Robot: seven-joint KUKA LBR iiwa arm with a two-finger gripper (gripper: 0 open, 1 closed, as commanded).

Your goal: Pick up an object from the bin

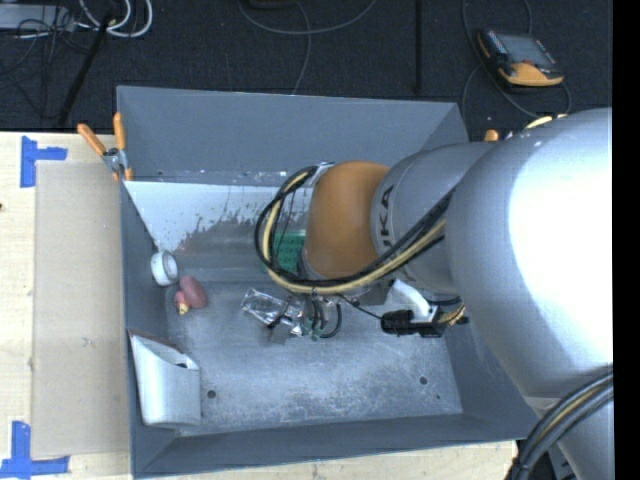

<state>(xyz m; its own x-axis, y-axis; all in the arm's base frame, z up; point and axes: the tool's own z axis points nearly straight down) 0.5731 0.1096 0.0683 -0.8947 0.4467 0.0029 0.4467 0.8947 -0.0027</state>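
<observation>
My gripper (318, 318) reaches down to the bin floor near the middle, mostly hidden under the arm's orange cover and cables. A small shiny, clear crumpled thing (266, 309) lies right at its left side; whether they touch I cannot tell. A green thing (291, 252) peeks out behind the cables, just above the gripper. Further left lie a small pink, pear-shaped thing (190, 293) and a white round cap (163, 266), close to the left wall.
A white curved sheet-like thing (165, 380) rests in the front left corner. The arm comes in from the right and covers the bin's right half. Bare floor stretches along the front of the bin.
</observation>
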